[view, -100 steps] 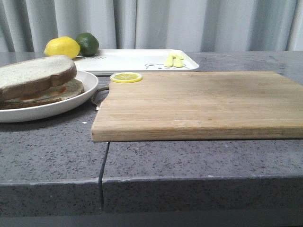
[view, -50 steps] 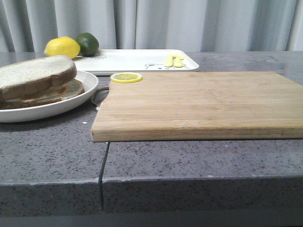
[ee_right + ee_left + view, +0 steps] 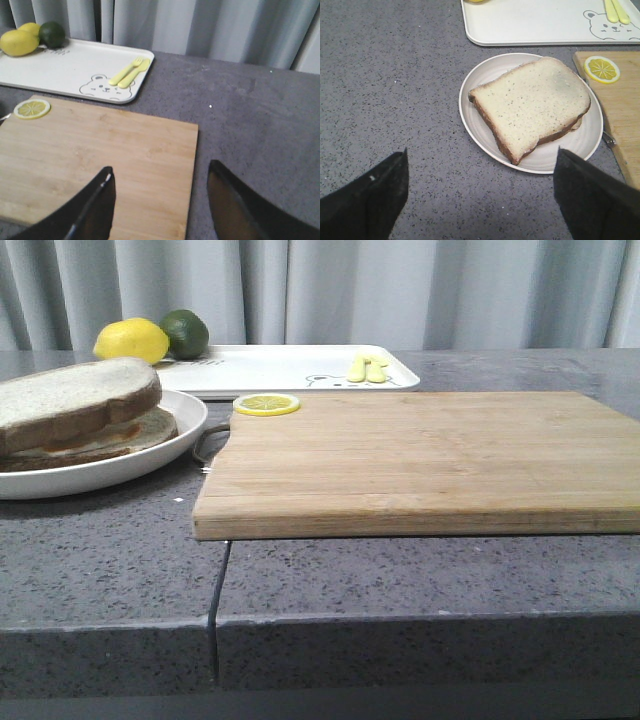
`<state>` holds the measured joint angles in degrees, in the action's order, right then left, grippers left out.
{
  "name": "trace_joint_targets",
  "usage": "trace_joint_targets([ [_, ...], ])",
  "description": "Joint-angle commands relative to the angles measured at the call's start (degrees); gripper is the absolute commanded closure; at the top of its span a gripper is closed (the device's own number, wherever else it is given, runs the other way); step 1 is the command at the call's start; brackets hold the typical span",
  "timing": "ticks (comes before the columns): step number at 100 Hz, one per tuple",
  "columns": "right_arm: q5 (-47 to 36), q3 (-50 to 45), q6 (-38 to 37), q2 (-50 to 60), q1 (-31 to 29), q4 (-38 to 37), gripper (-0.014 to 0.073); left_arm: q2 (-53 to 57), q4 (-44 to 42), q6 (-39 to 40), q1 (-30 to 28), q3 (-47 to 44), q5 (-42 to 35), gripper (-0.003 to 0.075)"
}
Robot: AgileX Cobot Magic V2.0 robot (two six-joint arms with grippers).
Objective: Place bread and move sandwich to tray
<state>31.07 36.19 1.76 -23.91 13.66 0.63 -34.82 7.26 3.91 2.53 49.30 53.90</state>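
- Bread (image 3: 532, 102) already lying as the top slice of the sandwich (image 3: 80, 415), inside the round white plate (image 3: 470, 107) near the left edge of the worktop (image 3: 400, 580); egg only glimpsed between the slices in the front view.
- Tray (image 3: 290, 365) toward the far edge of the worktop, just beyond the plate; carries a lemon (image 3: 131, 340) and a lime (image 3: 186, 332) at its left end, a small yellow fork and spoon (image 3: 129, 72) by the printed bear at its right end, bare in the middle.
- Wooden board (image 3: 420, 455) right of the plate, with a lemon slice (image 3: 266, 404) on its far left corner.
- Left gripper (image 3: 480, 195) above and short of the plate, jaws spread wide, holding nothing.
- Right gripper (image 3: 160, 200) over the near part of the board, jaws part open and empty.
- Judged step: bread placement looks done; moving the sandwich not yet begun.
- Next move probably calls for lowering the left jaws around the stacked slices, closing gently enough to keep the egg in, then carrying over to the bare middle of the tray.
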Motion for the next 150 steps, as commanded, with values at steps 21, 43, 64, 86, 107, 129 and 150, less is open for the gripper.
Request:
trace_joint_targets([
  [21,-3.5,-5.5,-0.1,4.5,-0.4,-1.4,0.0169,-0.5,0.7,0.0,0.3,1.9,-3.5,0.0165],
  [43,-3.3,-5.5,-0.1,4.5,-0.4,-1.4,0.0169,-0.5,0.7,0.0,0.3,1.9,-3.5,0.0165],
  [64,-3.3,-5.5,-0.1,4.5,-0.4,-1.4,0.0169,-0.5,0.7,0.0,0.3,1.9,-3.5,0.0165],
  [86,-3.3,-5.5,-0.1,4.5,-0.4,-1.4,0.0169,-0.5,0.7,0.0,0.3,1.9,-3.5,0.0165],
  [107,-3.2,-5.5,-0.1,4.5,-0.4,-1.4,0.0169,-0.5,0.7,0.0,0.3,1.9,-3.5,0.0165],
  [129,-3.2,-5.5,-0.1,4.5,-0.4,-1.4,0.0169,-0.5,0.7,0.0,0.3,1.9,-3.6,0.0165],
  [150,-3.2,-5.5,-0.1,4.5,-0.4,-1.4,0.0169,-0.5,0.7,0.0,0.3,1.9,-3.7,0.0165],
])
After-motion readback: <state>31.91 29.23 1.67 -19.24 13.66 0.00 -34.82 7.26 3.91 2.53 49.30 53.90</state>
